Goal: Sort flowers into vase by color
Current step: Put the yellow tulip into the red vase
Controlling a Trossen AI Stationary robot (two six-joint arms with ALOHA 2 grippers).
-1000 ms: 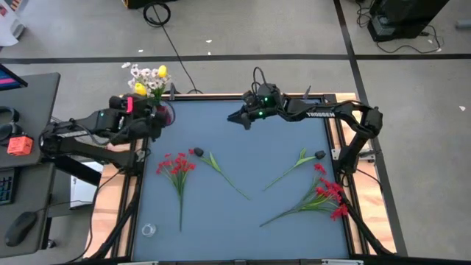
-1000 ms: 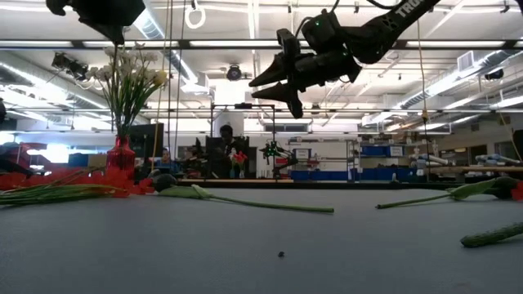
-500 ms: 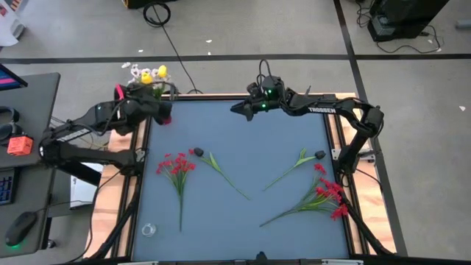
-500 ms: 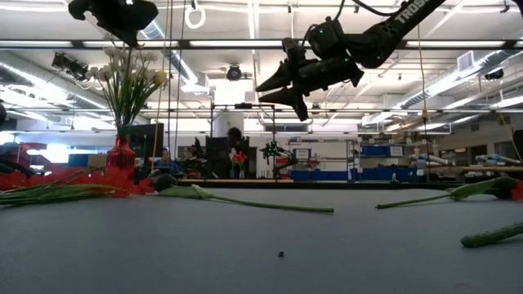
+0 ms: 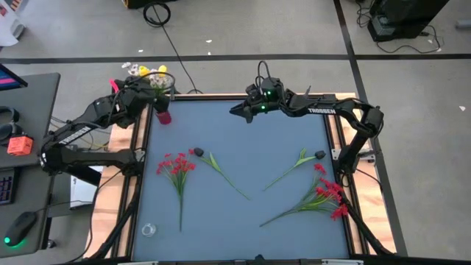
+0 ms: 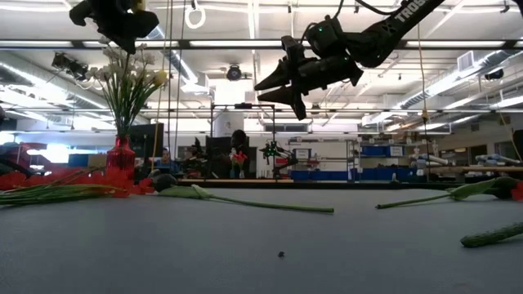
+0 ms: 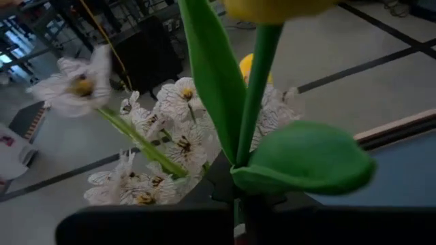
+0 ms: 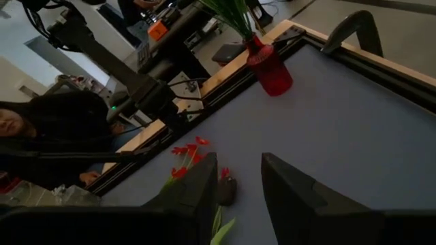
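Note:
The red vase (image 5: 163,116) stands at the table's far left corner, holding white blossoms (image 7: 174,136) and a yellow tulip whose green stem (image 7: 255,102) fills the left wrist view. My left gripper (image 5: 153,90) hovers at the height of the flower heads above the vase (image 6: 120,155). My right gripper (image 5: 237,110) hangs open in the air over the far middle of the table, touching nothing. Lying flat on the table are a red spray (image 5: 176,165), a dark-bud stem (image 5: 213,163), a second dark-bud stem (image 5: 298,163) and more red sprays (image 5: 324,195).
A small clear ring (image 5: 149,230) lies near the table's near left corner. The raised wooden frame (image 5: 132,191) borders the table. A desk with gear (image 5: 22,140) stands to the left. A person (image 8: 34,126) shows beyond the table. Free room lies in the table's middle.
My left gripper has moved from beside the vase toward the far edge, ending at the flower heads; the vase has stayed put, but one yellow tulip has moved with the gripper. My right gripper has shifted slightly toward the far edge, staying open.

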